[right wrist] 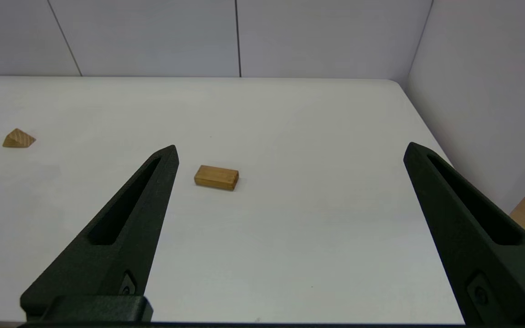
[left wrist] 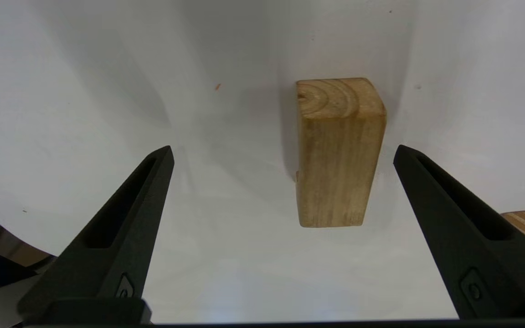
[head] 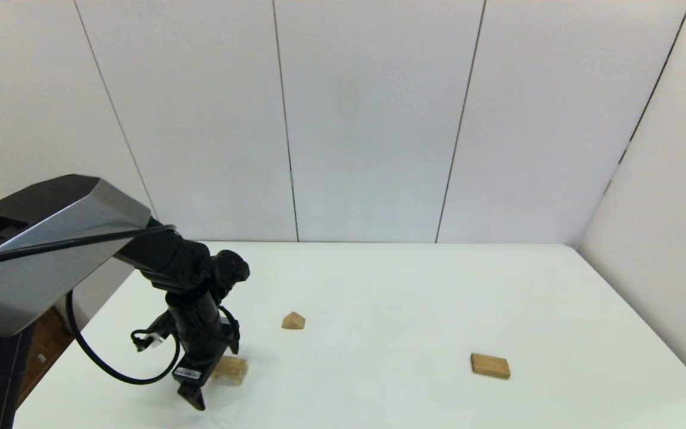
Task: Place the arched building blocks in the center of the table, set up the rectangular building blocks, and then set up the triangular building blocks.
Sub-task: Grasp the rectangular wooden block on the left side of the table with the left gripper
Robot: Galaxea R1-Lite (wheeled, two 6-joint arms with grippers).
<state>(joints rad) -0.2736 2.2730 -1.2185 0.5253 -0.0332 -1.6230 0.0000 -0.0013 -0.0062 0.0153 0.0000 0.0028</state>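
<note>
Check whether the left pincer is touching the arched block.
Apart. The left wrist view shows the left pincer open, white table visible between each finger and the arched block.

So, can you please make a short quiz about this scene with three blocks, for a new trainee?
1. True or false: the left claw is already shut on the arched block.
2. Which block lies nearest the robot's right side?
A) the triangular block
B) the rectangular block
C) the arched block
3. Fill in the missing word: the right claw is open and holds ______.

Key
1. False. The left claw is open, and the arched block lies on the table between its fingers, nearer one of them.
2. B.
3. Nothing. It is away from all blocks, and the right arm is out of the head view.
</note>
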